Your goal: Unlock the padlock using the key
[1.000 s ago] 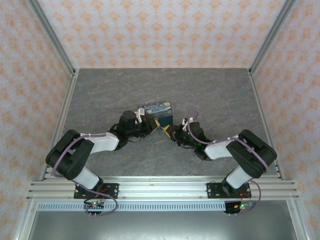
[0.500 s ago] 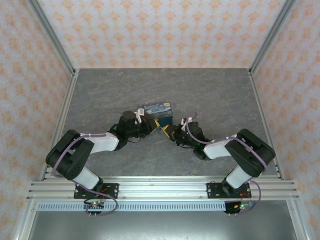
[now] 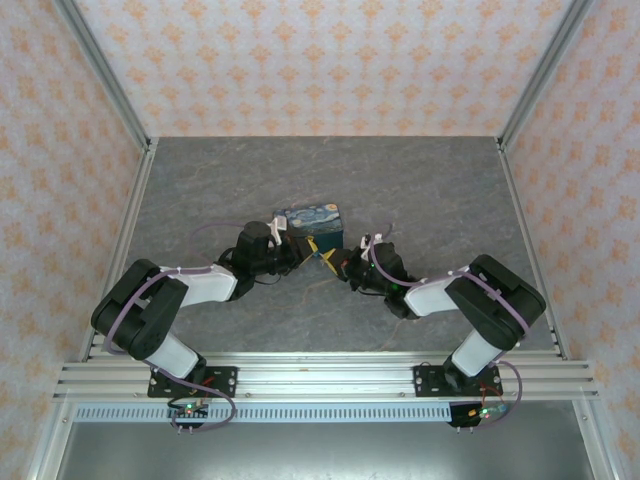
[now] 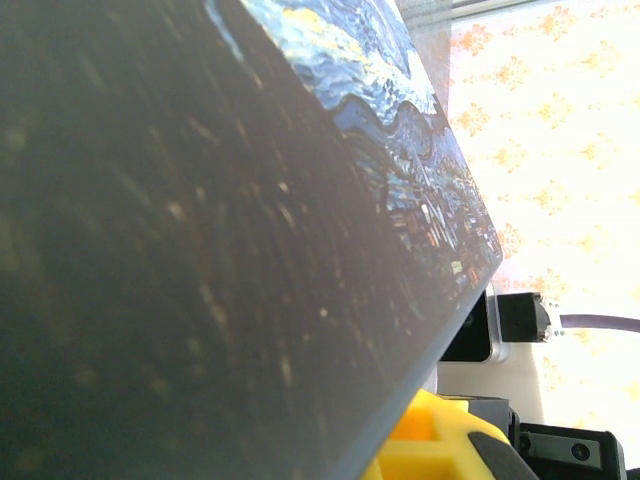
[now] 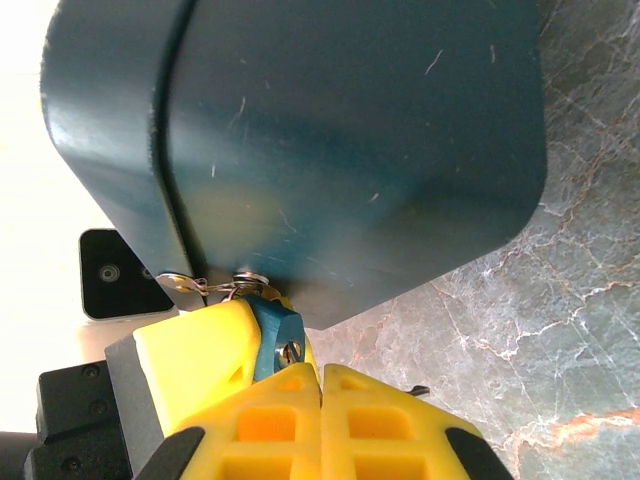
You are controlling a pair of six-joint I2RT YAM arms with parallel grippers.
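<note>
Now, at the right gripper: yellow fingers pressed together, pinched tight just below the small teal padlock. Just past the fingertips, the padlock at the metal clasp of the dark teal box, beside a small wire ring. Below and to the right of that, grey marbled tabletop. From above, meeting the left gripper at the box's near edge, mid-tabletop, painted blue-and-yellow face turned up. In the left wrist view, pressed very close to the box's dark side, with one yellow finger against its lower edge. The left gripper is nearly closed, most likely clamped on the padlock.
</note>
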